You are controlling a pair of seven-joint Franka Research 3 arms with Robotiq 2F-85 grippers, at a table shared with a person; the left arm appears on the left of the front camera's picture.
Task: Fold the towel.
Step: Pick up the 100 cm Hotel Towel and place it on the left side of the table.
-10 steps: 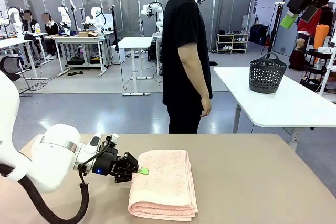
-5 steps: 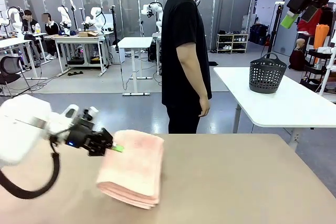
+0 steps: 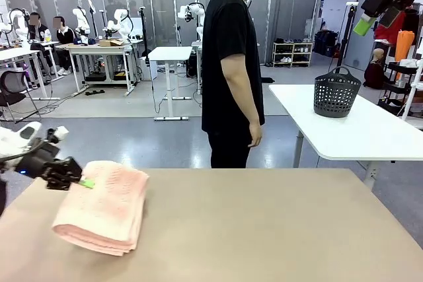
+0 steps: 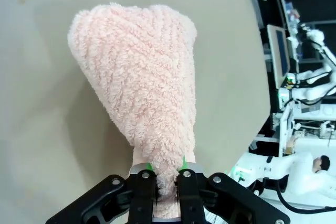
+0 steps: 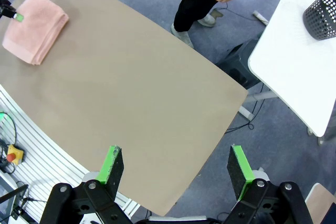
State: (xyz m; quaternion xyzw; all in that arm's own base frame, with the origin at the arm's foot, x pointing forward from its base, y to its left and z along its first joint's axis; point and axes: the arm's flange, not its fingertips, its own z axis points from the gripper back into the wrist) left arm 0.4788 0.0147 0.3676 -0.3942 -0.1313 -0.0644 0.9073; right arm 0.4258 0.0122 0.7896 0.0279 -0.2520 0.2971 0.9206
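The towel [image 3: 104, 206], salmon-pink and folded into a thick stack, is held up over the brown table [image 3: 277, 229] at its left side. My left gripper [image 3: 84, 182] is shut on the towel's left edge. Up close in the left wrist view, the towel [image 4: 142, 87] stretches away from the pinched fold between the left gripper [image 4: 167, 178] pads. The towel [image 5: 34, 24] also appears small at the table's far corner in the right wrist view. High above the table, my right gripper [image 5: 175, 163] hangs open with nothing between its fingers, and it also pokes in at the front view's top right corner [image 3: 370, 21].
A person in black [image 3: 231, 70] stands at the table's far side, hands down. A white table [image 3: 357, 130] with a dark basket [image 3: 337, 94] stands at the back right. The brown table's middle and right are bare.
My left gripper has lifted the folded towel and carried it leftward over the table, from the middle to the left side. The person and the right arm stayed put.
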